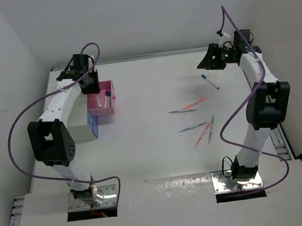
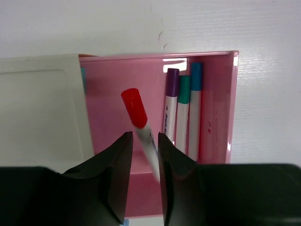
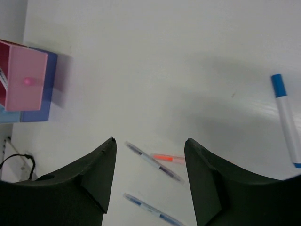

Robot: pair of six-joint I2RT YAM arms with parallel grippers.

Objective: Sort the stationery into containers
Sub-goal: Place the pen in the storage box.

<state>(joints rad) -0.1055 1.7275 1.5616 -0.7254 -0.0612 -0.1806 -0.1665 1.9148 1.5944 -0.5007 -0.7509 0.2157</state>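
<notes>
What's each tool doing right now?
Left tool: red-capped marker between its jaws above the pink drawer; gripped or loose, cannot tell.
Right tool: open, holding nothing.

**Desk:** Where are the containers from your seat?

**Me:** I have the pink box (image 1: 108, 108) at ten o'clock, open, with the blue box (image 3: 51, 84) right against it. Three white markers (image 2: 181, 127) lie side by side inside, capped purple, teal and blue. A red-capped marker (image 2: 135, 107) tilts above its floor.

**Desk:** Loose ones?

**Me:** I see a blue-capped marker (image 1: 210, 82) at two o'clock and thin pens (image 1: 203, 134) scattered at three.
</notes>
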